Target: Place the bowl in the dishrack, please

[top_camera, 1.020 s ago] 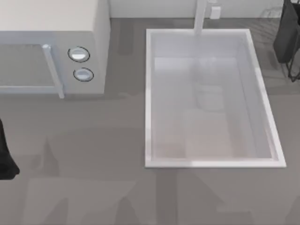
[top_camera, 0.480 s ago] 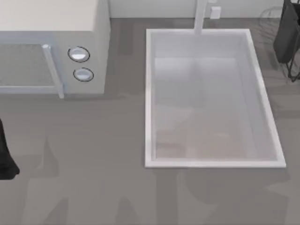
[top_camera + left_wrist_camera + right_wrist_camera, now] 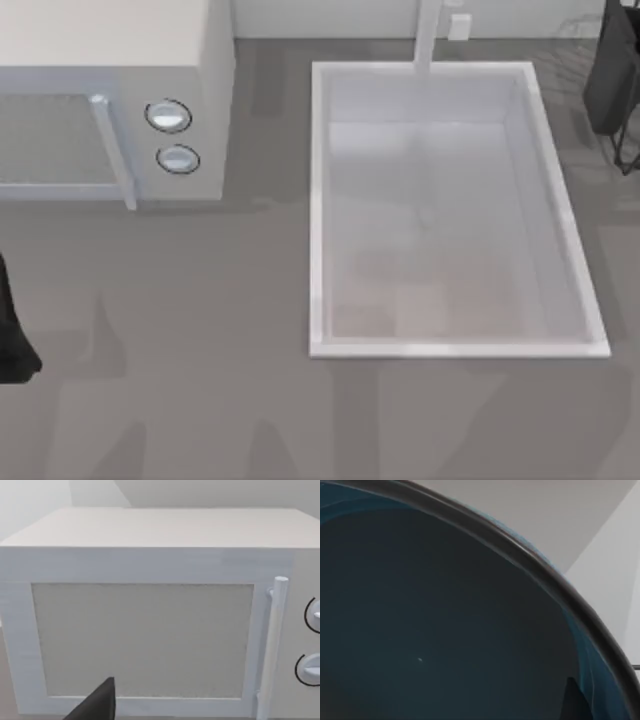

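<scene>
Grey and matte, the surface (image 3: 200, 330) spreads across the top view, carrying a white rectangular sink basin (image 3: 318, 250) on its right half with a pale faucet post (image 3: 428, 35) rising at the far rim. A boxy white microwave (image 3: 110, 60) sits at the far left; its vertical bar handle (image 3: 112, 150) and two round silver dials (image 3: 168, 116) face the near side, and the left wrist view looks straight at its closed door with the mesh-grey window (image 3: 142, 640).

At the far right edge, a dark wire-framed shape (image 3: 612, 80) stands beside the basin's far right corner, cut off by the frame. My left arm (image 3: 12, 330) shows as a black shape parked at the left edge; I cannot tell how its hand is set, though a dark finger tip (image 3: 97, 705) pokes into the left wrist view.

Right up against the right wrist camera lies the round glossy teal-blue bowl with a thin dark reddish-brown rim (image 3: 435, 620), its inner hollow facing the lens. Whether the right hand is closed on it cannot be told.
</scene>
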Controlling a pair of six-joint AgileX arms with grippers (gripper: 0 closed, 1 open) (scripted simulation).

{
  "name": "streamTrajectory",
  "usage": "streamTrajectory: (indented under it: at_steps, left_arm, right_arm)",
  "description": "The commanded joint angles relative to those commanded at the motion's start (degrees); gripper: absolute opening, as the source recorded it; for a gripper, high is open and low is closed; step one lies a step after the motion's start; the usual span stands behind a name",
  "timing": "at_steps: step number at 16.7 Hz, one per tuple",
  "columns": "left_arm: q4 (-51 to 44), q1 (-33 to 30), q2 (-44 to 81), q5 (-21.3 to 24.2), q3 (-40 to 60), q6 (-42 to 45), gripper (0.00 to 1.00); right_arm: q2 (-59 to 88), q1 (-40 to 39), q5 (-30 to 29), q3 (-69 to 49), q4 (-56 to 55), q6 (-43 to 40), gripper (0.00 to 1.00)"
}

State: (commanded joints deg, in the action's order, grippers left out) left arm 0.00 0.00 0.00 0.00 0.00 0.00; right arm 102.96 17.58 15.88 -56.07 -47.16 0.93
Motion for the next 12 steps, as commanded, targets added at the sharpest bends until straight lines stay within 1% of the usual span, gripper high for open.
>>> streamTrajectory:
  at_steps: [2, 12]
  left_arm:
    - [0.00, 0.00, 0.00, 0.00, 0.00, 0.00, 1.00]
    - [0.00, 0.00, 0.00, 0.00, 0.00, 0.00, 1.00]
  right_arm:
    - [0.00, 0.00, 0.00, 0.00, 0.00, 0.00, 0.00]
    - [0.00, 0.00, 0.00, 0.00, 0.00, 0.00, 0.75]
